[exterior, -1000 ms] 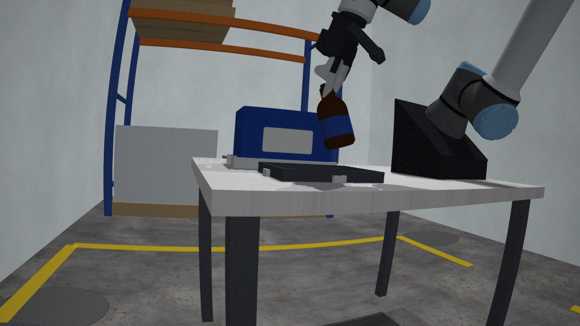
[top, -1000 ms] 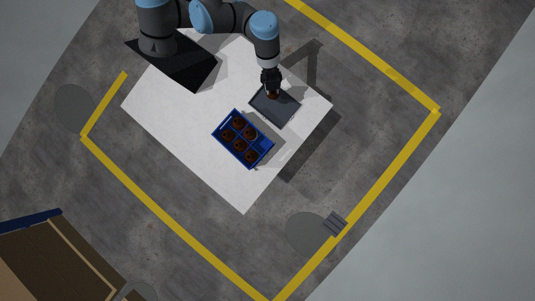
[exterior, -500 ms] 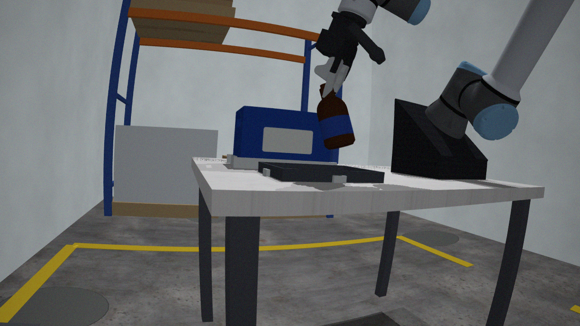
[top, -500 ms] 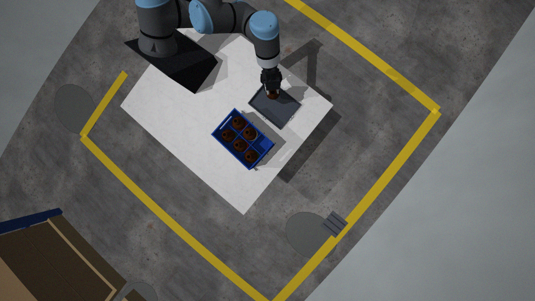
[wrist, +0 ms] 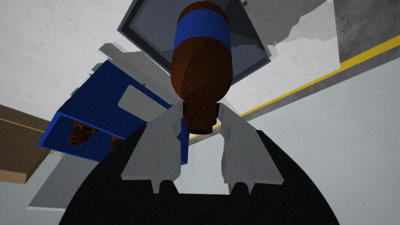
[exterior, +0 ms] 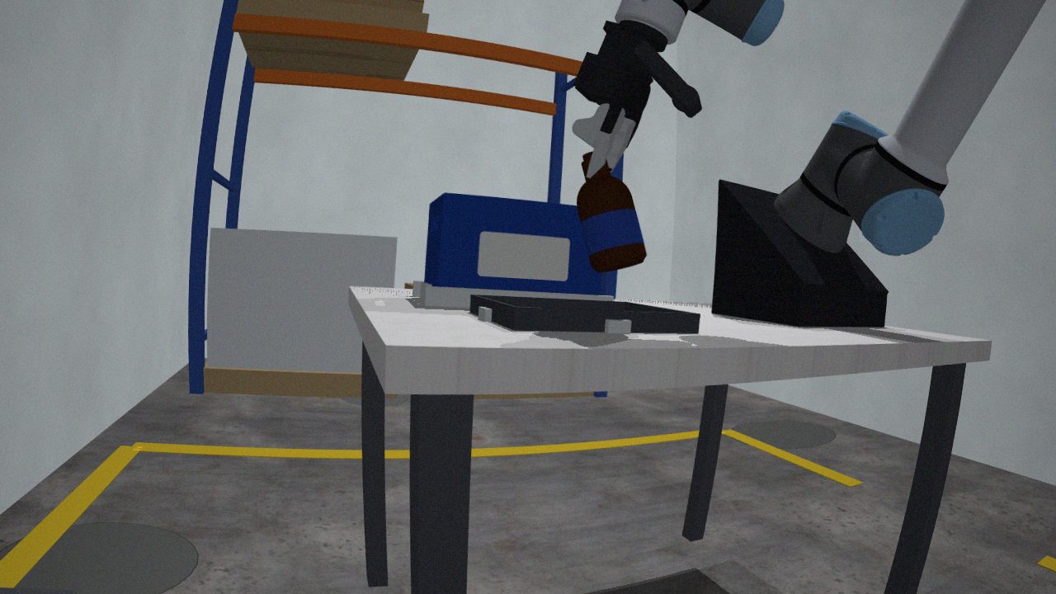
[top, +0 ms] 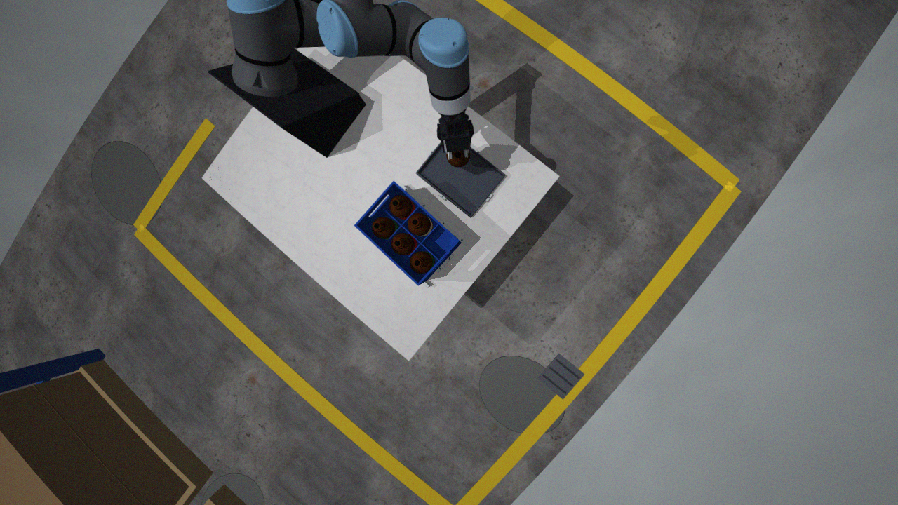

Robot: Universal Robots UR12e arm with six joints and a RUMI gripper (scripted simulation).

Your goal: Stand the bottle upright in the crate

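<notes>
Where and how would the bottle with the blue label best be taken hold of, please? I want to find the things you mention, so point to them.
By the neck, I'd say, from the top, with one finger on each side: the gripper (top: 457, 152) (exterior: 599, 174) (wrist: 200, 103) has the bottle (exterior: 612, 225) (wrist: 201, 62) so, its narrow neck fitting between the fingers below the wide shoulders' opposite end, the mouth.

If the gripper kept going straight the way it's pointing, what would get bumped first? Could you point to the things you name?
Probably the dark tray (top: 472, 188) (exterior: 664, 320) (wrist: 150, 34). The bottle (top: 458, 159) (exterior: 612, 225) (wrist: 201, 65) held in the gripper (top: 457, 152) (exterior: 598, 166) (wrist: 200, 103) hangs over it, so the bottle's bottom would likely touch first. Its slant makes the exact spot unclear.

bottle (top: 458, 160) (exterior: 611, 225) (wrist: 202, 69): brown, blue band | crate (top: 387, 252) (exterior: 457, 243) (wrist: 97, 84): blue, grey panel | tray (top: 461, 179) (exterior: 591, 316) (wrist: 150, 28): dark grey | table (top: 301, 207) (exterior: 664, 365) (wrist: 56, 28): whitish
</notes>
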